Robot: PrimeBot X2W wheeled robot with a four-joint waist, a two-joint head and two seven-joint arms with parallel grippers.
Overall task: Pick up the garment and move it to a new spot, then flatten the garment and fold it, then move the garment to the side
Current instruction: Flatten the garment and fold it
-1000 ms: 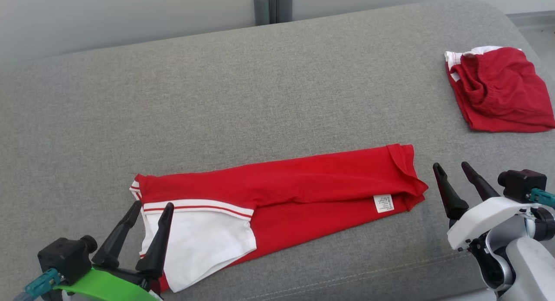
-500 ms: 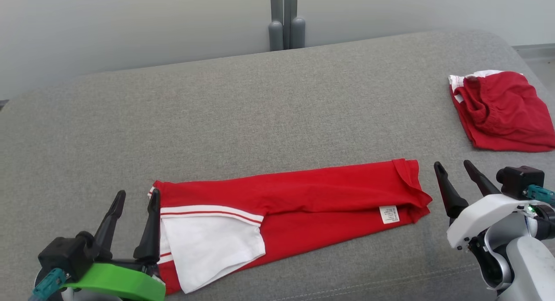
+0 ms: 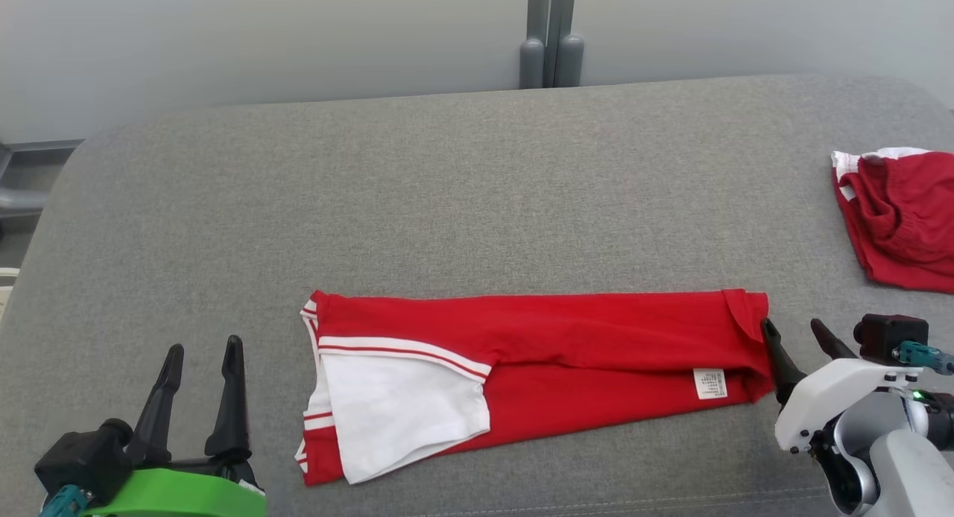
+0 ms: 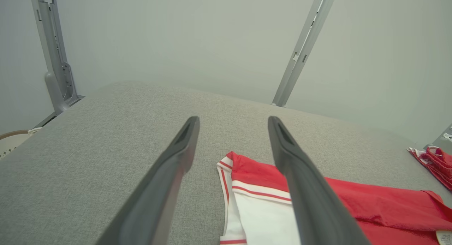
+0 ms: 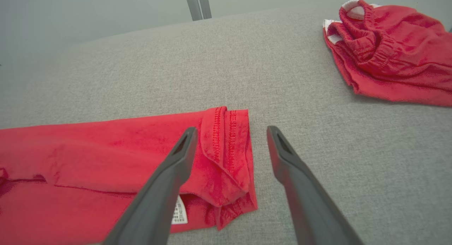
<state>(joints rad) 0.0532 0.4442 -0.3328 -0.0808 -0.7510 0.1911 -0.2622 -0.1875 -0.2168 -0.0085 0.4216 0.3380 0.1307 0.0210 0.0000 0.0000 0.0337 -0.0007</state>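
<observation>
Okay, garment [image 3: 536, 353] lies flat on the grey cushion [image 3: 447, 189] as a long red strip, already folded lengthwise, white panel [image 3: 395, 405] at the robot's left end, white label [image 3: 709, 383] near the right end. Left gripper [image 3: 205, 343] hovers near the left end but apart from the cloth, fingers spread wide, nothing in them. Right gripper [image 3: 792, 323] sits right at the hem end, fingers also wide and empty; in the right wrist view the hem corner lies between the two fingers, turned over on itself. Second red garment [image 3: 902, 219] sits bunched well apart at the far right.

Step in hand looks like the end-to-end fold. To do it well the right gripper should probably drop onto the hem end and pinch every layer, not just the flipped corner, or the stack will slide apart. Lifting low and carrying the end across toward the white panel would keep the strip from twisting. Left gripper likely needs to pin or grip its end so the cloth doesn't drag along the cushion. Edges should line up before letting go
</observation>
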